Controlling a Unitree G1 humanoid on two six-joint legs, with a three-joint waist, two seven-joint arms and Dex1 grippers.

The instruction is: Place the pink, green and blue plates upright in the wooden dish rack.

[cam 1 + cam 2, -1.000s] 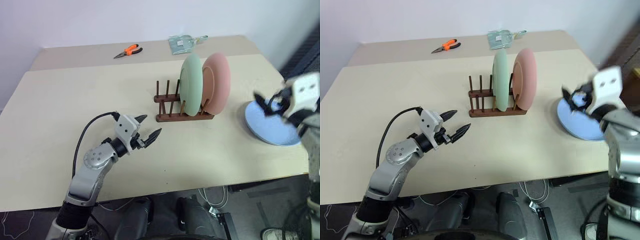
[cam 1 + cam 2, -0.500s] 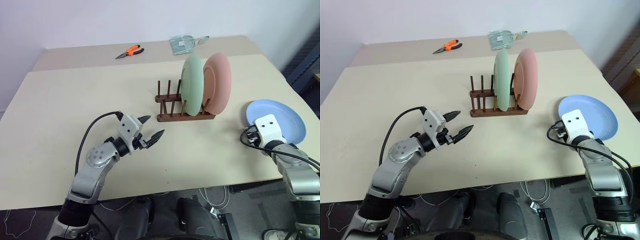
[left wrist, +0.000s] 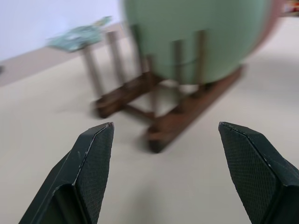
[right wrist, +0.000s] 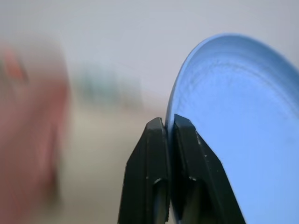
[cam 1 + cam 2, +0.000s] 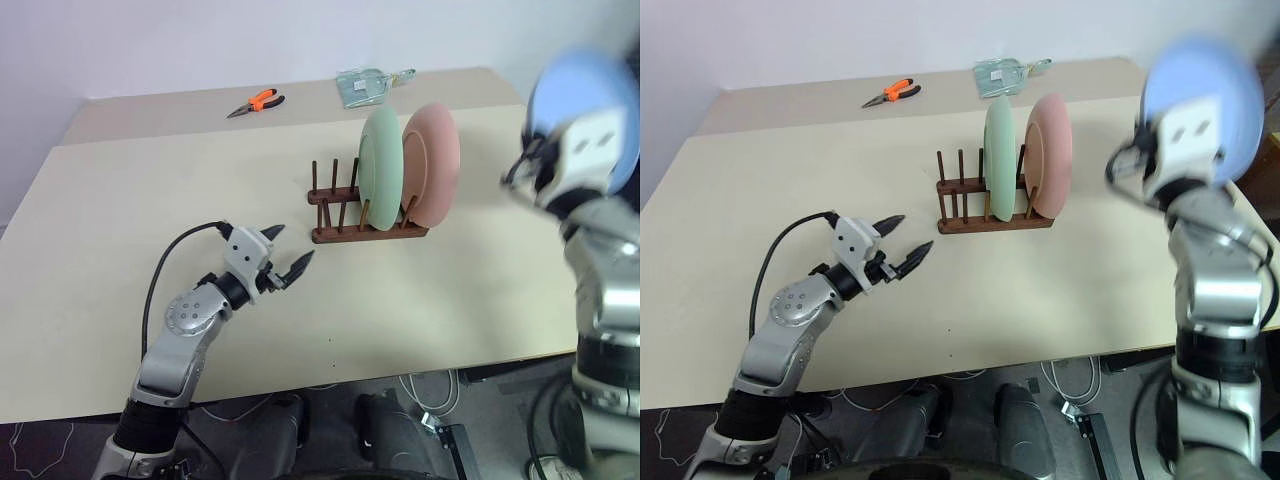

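The blue plate (image 4: 243,130) is pinched by the right gripper (image 4: 169,128) high to the right of the wooden dish rack (image 5: 365,215), while the left gripper (image 5: 288,258) is held agape left of it.

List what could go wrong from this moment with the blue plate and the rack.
1. The right end effector pinches the blue plate only at its rim, lifted off the table; it could swing or slip out.
2. The green plate and pink plate stand at the rack's right end; the blue plate may knock them on its way to the free pegs.
3. The open left end effector hovers near the rack, possibly in the way.
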